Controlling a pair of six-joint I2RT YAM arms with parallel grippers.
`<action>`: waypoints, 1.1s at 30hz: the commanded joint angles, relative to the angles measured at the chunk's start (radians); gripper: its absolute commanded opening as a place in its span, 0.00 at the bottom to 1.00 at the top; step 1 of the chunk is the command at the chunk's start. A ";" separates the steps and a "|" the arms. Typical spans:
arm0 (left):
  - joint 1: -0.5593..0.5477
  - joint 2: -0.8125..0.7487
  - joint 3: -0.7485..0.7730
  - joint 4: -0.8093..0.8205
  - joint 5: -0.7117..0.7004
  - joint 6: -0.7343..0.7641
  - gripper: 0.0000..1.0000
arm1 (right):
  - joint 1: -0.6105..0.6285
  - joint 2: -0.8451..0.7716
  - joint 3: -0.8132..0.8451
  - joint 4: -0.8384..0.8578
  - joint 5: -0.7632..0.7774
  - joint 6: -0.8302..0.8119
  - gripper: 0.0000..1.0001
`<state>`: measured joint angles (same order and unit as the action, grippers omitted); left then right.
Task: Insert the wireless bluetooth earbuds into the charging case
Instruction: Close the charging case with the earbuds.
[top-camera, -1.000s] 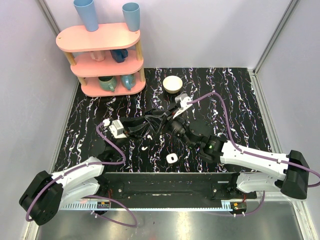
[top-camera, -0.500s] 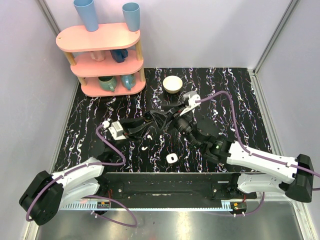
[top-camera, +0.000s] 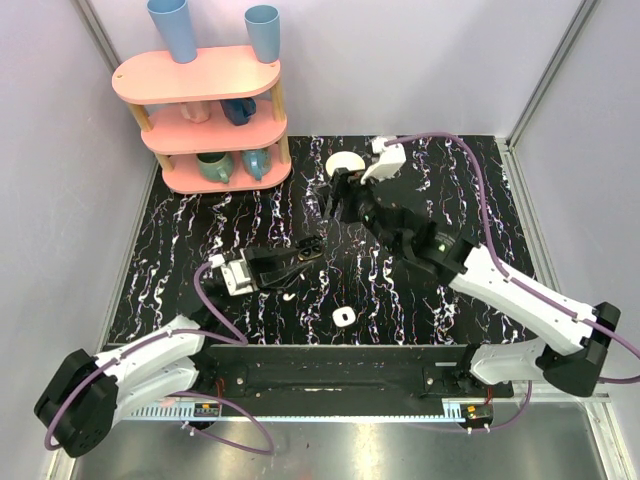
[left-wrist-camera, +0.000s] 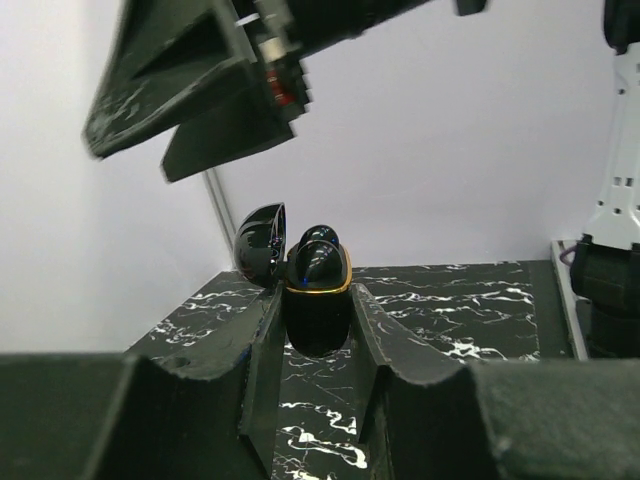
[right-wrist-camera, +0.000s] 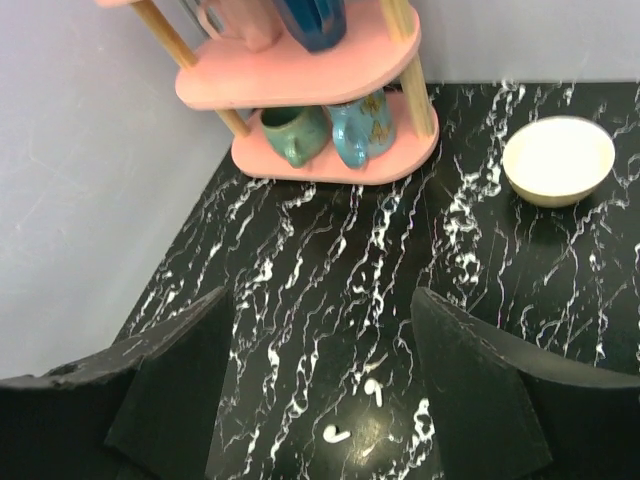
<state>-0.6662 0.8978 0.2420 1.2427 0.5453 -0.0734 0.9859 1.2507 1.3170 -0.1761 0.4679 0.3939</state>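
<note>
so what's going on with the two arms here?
The left fingers are shut on the black charging case, holding it with its lid open. The right fingers are open and empty, near the bowl. Two white earbuds lie on the table, showing between the right fingers in the wrist view. Neither is in the case yet.

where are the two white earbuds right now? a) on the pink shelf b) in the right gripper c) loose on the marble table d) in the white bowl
c: the right wrist view shows both earbuds lying on the table, and the right gripper open with nothing in it.
</note>
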 joint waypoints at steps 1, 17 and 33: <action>-0.016 -0.033 0.074 -0.078 0.105 0.067 0.00 | -0.036 0.061 0.120 -0.207 -0.159 0.085 0.79; -0.033 -0.008 0.123 -0.160 0.027 0.106 0.00 | -0.036 0.052 0.045 -0.241 -0.293 0.095 0.79; -0.032 -0.002 0.103 -0.106 -0.090 0.044 0.00 | -0.036 -0.007 -0.024 -0.230 -0.299 0.089 0.78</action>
<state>-0.6971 0.9127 0.3210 1.0409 0.5209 -0.0124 0.9455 1.2827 1.3174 -0.4091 0.1883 0.4953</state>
